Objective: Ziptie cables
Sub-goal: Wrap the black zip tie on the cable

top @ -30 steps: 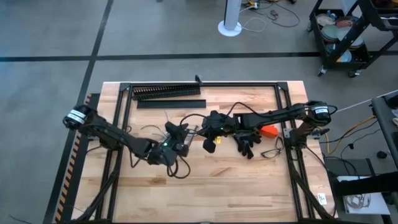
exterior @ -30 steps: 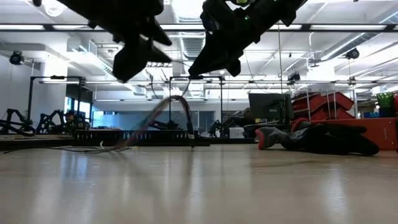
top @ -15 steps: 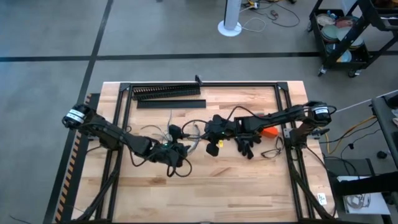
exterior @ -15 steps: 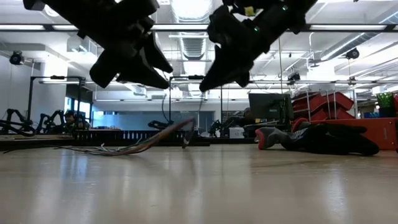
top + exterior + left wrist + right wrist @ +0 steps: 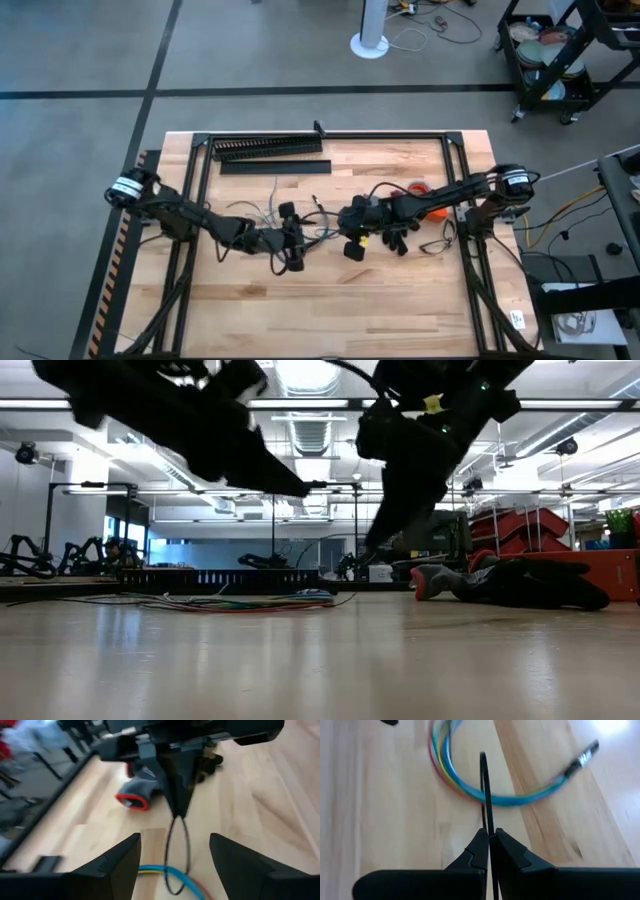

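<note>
The cables (image 5: 266, 214) lie flat on the table mid-left, a loose multi-coloured bundle (image 5: 240, 601) with dark ends. My left gripper (image 5: 293, 243) hovers open above them. The bundle (image 5: 157, 871) passes under the gap between its fingers (image 5: 175, 839). My right gripper (image 5: 346, 238) is just to the right, tipped down toward the cables and shut (image 5: 489, 834) on a ziptie (image 5: 484, 790). The thin dark strip reaches out over the curved cable bundle (image 5: 465, 787). My right gripper pinches the ziptie (image 5: 489, 836) between its two fingertips, at one end of the strip. The fingers slant down from the table's right side and lie along the strip. The strip hangs in a loop from the fingertips toward the cables (image 5: 176, 827).
A black glove (image 5: 402, 236) and an orange-red object (image 5: 428, 211) lie right of the grippers, under the right arm. A black comb-toothed duct (image 5: 268, 147) and a dark bar (image 5: 275, 167) sit at the far edge. The near half of the table is bare wood.
The cables' raised arc has dropped and now lies flat on the table. My left gripper has moved toward the table's right edge. My right gripper has come toward the near edge and lower with the ziptie, so the two grippers are now close together.
</note>
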Controlling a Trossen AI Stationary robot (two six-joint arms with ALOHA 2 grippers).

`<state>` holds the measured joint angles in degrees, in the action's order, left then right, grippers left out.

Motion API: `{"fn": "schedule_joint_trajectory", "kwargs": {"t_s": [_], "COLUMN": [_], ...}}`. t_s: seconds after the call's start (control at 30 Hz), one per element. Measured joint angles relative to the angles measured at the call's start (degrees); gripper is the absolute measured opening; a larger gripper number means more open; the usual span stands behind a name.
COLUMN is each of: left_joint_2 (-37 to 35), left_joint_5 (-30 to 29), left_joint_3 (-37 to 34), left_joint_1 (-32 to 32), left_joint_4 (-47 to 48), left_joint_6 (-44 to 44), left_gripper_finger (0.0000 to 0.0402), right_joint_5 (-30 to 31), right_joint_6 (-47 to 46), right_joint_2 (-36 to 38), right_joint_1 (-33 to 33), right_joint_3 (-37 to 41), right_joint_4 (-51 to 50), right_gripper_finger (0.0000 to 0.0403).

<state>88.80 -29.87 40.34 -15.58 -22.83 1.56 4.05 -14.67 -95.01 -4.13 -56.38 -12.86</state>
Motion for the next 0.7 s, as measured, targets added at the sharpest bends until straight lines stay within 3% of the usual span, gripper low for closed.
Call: {"fn": "schedule_joint_trajectory", "kwargs": {"t_s": [0.3, 0.53, 0.7], "left_joint_2": [7.5, 8.6, 12.1], "left_joint_5": [24.8, 32.0, 32.7], "left_joint_3": [1.7, 3.0, 4.5], "left_joint_1": [11.4, 15.9, 15.9], "left_joint_4": [-7.5, -8.1, -8.2], "left_joint_6": [-3.0, -4.7, -5.1], "left_gripper_finger": [0.0204, 0.0187, 0.0173], "right_joint_5": [0.5, 0.6, 0.6], "right_joint_6": [4.5, 4.0, 4.1], "right_joint_2": [0.0, 0.0, -0.2], "right_joint_1": [-0.1, -0.3, -0.3], "right_joint_3": [-1.7, -1.7, -1.7], "right_joint_4": [-2.7, -2.3, -2.1], "right_gripper_finger": [0.0, 0.0, 0.0]}}
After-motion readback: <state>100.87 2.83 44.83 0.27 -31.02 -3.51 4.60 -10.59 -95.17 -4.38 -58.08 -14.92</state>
